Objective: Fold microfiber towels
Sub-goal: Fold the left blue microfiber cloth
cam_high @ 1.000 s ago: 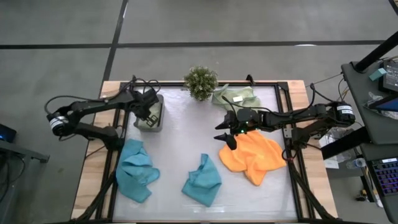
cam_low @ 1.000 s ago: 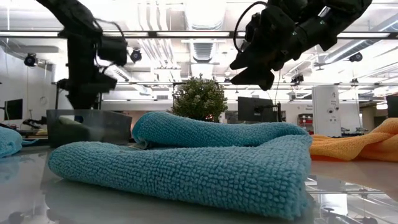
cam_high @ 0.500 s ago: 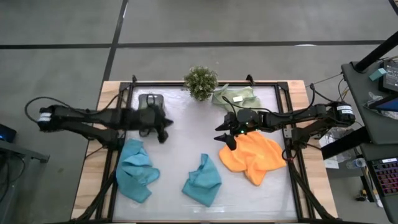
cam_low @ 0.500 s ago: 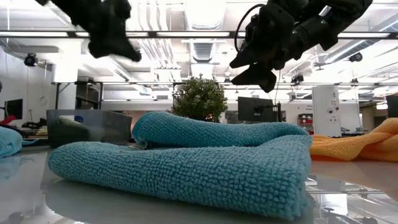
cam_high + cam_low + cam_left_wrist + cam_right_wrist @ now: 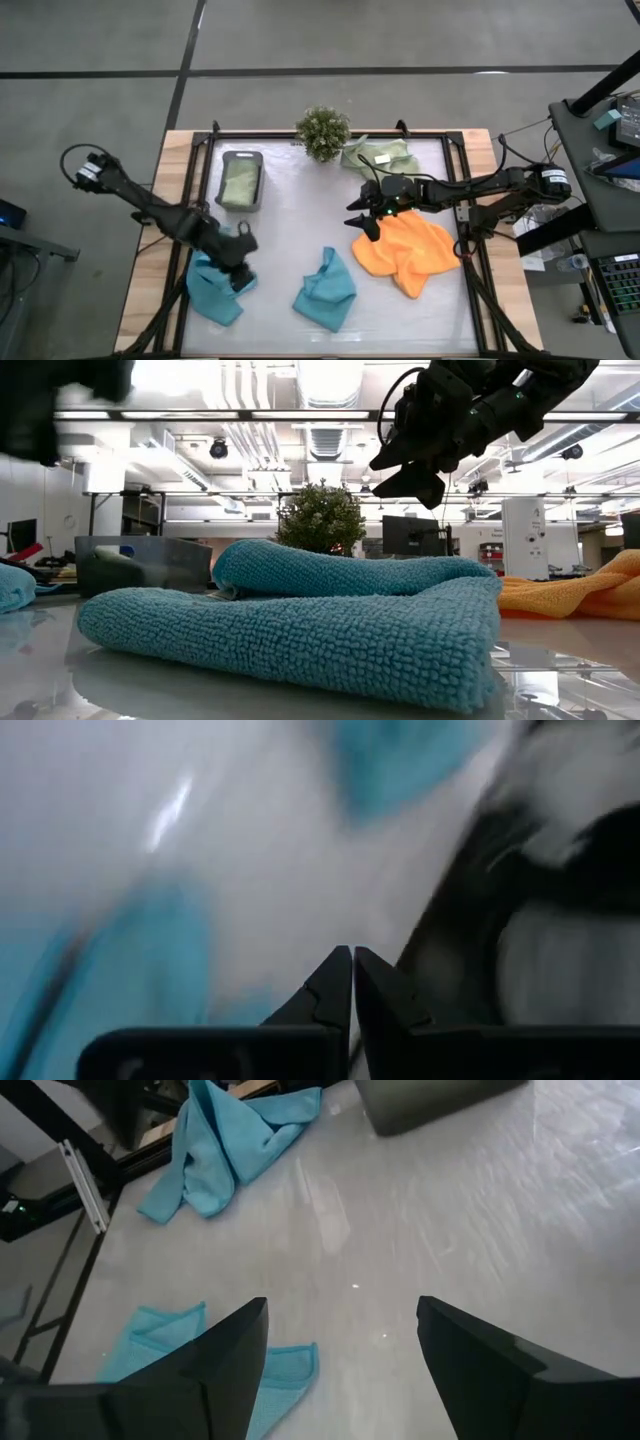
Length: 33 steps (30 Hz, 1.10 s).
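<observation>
Fingers pressed together, left gripper (image 5: 240,278) hangs over the teal towel (image 5: 218,278) at 8 o'clock; right gripper (image 5: 358,222), spread, hovers beside the orange towel (image 5: 410,250) at 4 o'clock.

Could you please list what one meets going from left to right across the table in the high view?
Left gripper over a teal towel → grey tray → second teal towel → plant → right gripper → orange towel.
</observation>
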Available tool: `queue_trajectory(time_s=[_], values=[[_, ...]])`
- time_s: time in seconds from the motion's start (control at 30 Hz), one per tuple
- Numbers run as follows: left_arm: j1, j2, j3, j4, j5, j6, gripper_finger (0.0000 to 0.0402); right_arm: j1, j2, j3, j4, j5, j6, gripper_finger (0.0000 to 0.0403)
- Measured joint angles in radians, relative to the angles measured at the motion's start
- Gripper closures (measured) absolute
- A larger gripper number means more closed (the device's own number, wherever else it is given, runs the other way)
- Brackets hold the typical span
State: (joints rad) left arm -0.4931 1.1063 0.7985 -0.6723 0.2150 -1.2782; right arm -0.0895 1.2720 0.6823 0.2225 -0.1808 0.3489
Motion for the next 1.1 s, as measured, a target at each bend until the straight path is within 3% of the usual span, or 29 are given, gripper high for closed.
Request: queue_trajectory(time_s=[0.1, 0.2, 0.53, 0.9, 1.1], values=[[-0.013, 0.07, 0.009, -0.253, 0.125, -0.062, 0.0401, 0.0, 0.0, 0.0, 0.0, 0.001, -0.007, 0.0156], [-0.012, 0.13, 0.016, -0.378, 0.113, -0.027, 0.0401, 0.0, 0.0, 0.0, 0.011, 0.001, -0.008, 0.0156], [-0.011, 0.214, 0.024, -0.375, 0.003, 0.056, 0.0392, 0.0, 0.0, 0.0, 0.049, 0.001, -0.008, 0.0156], [0.007, 0.212, 0.046, -0.361, -0.19, 0.107, 0.0245, 0.0, 0.0, 0.0, 0.048, 0.001, -0.016, 0.0156], [0.007, 0.303, 0.044, -0.376, -0.216, 0.131, 0.0233, 0.003, 0.013, 0.0, 0.043, 0.001, -0.021, 0.0156]])
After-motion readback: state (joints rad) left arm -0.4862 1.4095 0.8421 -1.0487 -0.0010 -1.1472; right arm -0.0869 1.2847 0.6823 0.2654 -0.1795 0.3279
